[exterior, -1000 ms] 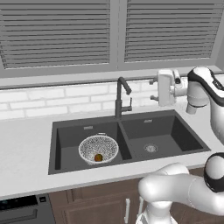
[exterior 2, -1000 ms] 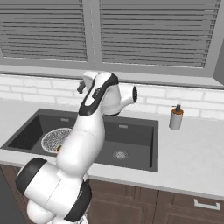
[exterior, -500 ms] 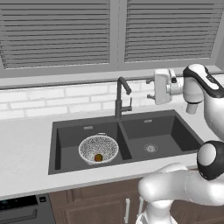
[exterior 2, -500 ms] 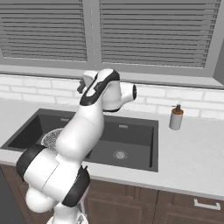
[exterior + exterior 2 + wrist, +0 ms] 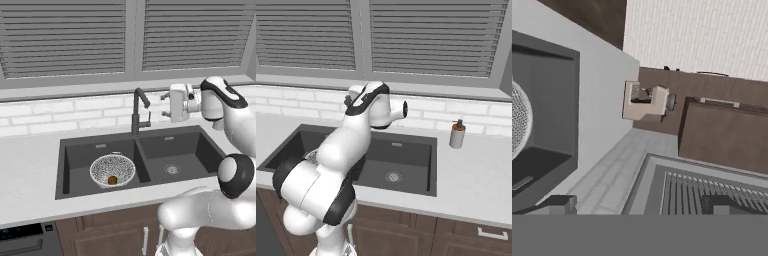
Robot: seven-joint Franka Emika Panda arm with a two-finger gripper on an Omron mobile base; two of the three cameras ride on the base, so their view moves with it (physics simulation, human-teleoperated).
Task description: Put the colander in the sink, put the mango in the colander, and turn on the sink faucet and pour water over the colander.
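The speckled mesh colander (image 5: 112, 169) sits in the left basin of the dark sink (image 5: 200, 145), with the small brownish mango (image 5: 113, 180) inside it. The slim dark sink faucet (image 5: 136, 111) rises behind the divider between the basins. No water is in view. My gripper (image 5: 164, 104) hangs open to the right of the faucet at about spout height, fingers pointing left at it and apart from it. The hand view has the gripper (image 5: 640, 204) open and empty, with the colander (image 5: 519, 120) at the left edge.
A light grey soap dispenser (image 5: 457, 134) stands on the counter right of the sink (image 5: 406, 152). The tiled wall and window blinds are close behind the faucet. A small beige appliance (image 5: 644, 102) sits on the far counter in the hand view.
My hand has moved a little left toward the faucet and stays open. The colander and mango have not moved.
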